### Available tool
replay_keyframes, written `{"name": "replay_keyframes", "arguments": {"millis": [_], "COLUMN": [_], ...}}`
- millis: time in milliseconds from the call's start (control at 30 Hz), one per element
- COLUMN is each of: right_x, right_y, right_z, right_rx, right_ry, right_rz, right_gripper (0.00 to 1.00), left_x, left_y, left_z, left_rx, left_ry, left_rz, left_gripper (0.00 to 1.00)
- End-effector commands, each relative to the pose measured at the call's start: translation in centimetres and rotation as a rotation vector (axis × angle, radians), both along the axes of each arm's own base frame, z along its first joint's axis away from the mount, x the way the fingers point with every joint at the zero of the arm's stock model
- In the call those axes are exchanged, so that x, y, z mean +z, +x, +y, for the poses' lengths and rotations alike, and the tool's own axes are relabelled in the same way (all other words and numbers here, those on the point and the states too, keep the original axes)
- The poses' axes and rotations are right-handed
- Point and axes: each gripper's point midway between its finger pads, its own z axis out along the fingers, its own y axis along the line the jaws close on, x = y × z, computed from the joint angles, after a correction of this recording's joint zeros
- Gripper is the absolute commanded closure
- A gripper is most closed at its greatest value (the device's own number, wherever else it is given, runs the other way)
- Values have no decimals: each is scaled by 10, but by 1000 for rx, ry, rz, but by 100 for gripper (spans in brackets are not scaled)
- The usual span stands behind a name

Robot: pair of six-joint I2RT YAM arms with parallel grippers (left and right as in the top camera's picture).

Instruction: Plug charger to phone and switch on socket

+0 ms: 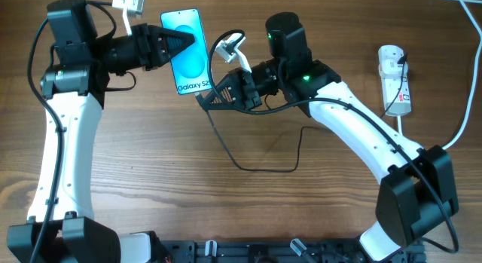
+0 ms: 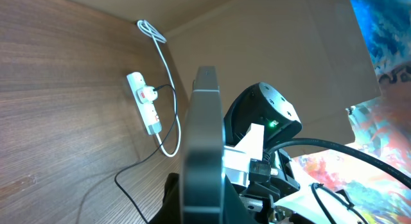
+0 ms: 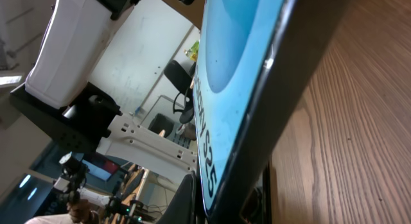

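Over the wood table (image 1: 151, 180), the left gripper (image 1: 184, 43) pinches the slick-looking, stiff phone (image 1: 192, 67) across its faces and the right gripper (image 1: 211, 99) clamps the floppy charger (image 1: 263, 170), best held near the plug imo.

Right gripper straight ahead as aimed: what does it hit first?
Likely not the phone: the right gripper points past its lower end from close by, though the phone fills its wrist view. The left gripper holds the phone. Exact height match is unclear.
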Motion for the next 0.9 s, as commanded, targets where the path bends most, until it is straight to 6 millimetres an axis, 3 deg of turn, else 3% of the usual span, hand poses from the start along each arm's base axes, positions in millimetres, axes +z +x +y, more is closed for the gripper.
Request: {"name": "replay_keyframes", "arguments": {"millis": [0, 200, 867], "right_x": [6, 17, 28], "right_y": [9, 11, 19], "right_z": [-4, 4, 12], "right_rx": [-44, -54, -106], "right_ry": [-3, 20, 29], "right_rz": [-16, -39, -39], "right_gripper": [96, 96, 96], "left_x": [11, 10, 6], "left_y": [-9, -9, -12], "left_z": [-4, -4, -15], "left_rx": [-39, -39, -53], "left_ry": [-24, -25, -15], "left_rz": [-12, -3, 15], "left_gripper": [96, 96, 96]}}
